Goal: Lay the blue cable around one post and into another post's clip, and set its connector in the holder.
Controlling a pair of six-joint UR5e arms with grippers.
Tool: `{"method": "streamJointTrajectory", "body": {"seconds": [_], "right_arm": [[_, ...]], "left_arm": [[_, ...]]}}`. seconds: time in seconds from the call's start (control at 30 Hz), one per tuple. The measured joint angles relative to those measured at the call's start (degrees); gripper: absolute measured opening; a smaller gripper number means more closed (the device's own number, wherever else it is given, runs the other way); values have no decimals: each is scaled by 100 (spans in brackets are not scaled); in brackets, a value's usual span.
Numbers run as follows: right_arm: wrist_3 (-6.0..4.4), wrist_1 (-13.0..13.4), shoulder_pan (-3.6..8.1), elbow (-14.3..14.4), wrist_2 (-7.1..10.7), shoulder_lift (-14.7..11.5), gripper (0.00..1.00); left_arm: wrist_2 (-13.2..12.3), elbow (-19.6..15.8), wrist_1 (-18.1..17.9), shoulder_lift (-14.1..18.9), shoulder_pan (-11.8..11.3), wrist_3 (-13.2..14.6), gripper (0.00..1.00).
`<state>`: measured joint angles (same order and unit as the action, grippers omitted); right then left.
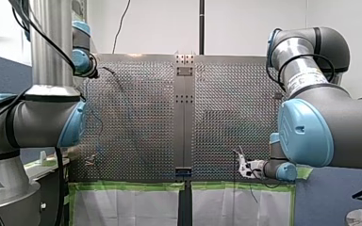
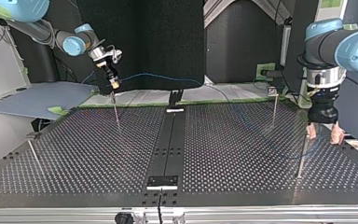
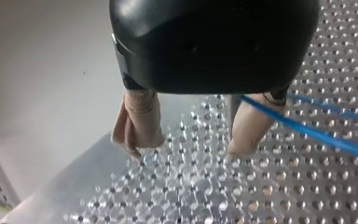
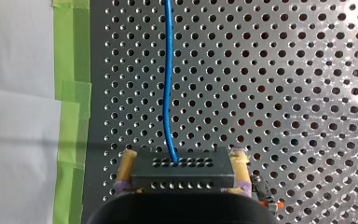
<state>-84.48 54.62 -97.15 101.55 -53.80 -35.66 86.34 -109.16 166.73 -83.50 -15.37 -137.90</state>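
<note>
Front: my right arm's elbow fills the view's right. The forearm folds down, and the right gripper (image 1: 242,165) sits low at the near edge of the table (image 1: 226,94), pointing toward the view's left. My left arm's elbow is at the left and its wrist is high up. I can't make out its gripper here.

Top: my right arm enters top left with the wrist tilted. The right gripper (image 2: 114,85) points down over the far edge, above a thin post (image 2: 116,112). The blue cable (image 2: 168,76) runs off it in the air toward the view's right. The left gripper (image 2: 325,134) hangs straight down at the view's right, low over the table, just beside another post (image 2: 302,156). Its beige pads are spread.

Left wrist: the left gripper (image 3: 184,149) has its fingers apart with nothing between them. The blue cable (image 3: 317,133) crosses one finger and runs out over the holes. I can't tell if it touches.

Right wrist: the right gripper (image 4: 184,158) has its yellow pads clamped on the dark connector (image 4: 182,170). The blue cable (image 4: 168,93) leaves the connector straight ahead. Green tape (image 4: 72,70) and a white sheet (image 4: 18,140) lie beside it.
</note>
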Motion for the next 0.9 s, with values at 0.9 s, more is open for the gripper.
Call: {"method": "streamJointTrajectory", "body": {"seconds": [0.9], "right_arm": [[-1, 6, -26, -2, -7, 3, 0]], "left_arm": [[-55, -373, 554, 707, 342, 277, 100]]}}
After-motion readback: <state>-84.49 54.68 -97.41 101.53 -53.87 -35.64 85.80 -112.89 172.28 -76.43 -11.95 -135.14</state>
